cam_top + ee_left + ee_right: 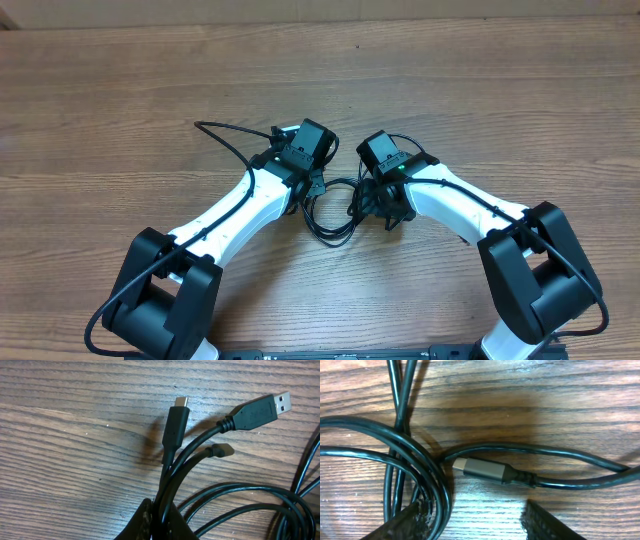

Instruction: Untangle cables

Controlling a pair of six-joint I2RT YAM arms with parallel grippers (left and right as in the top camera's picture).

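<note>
thin black cables (333,215) lie looped on the wooden table (500,90) between both arms. 1 usb-a plug (260,410), 1 black usb-c plug (176,422), 1 grey plug (487,471) and 1 other small dark plug show. the left gripper (159,517) pinches several cords. the right gripper (475,522) is spread over the loops, gripping nothing. the loops run off-frame, so which plug ends which cord can't be traced.

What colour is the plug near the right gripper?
Dark grey plug; clearest in the right wrist view.

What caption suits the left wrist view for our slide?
Left arm's fingers pinch thin black cables, whose flat silver-tipped USB-A plug and slim USB-C plug fan out over the wooden table.
</note>
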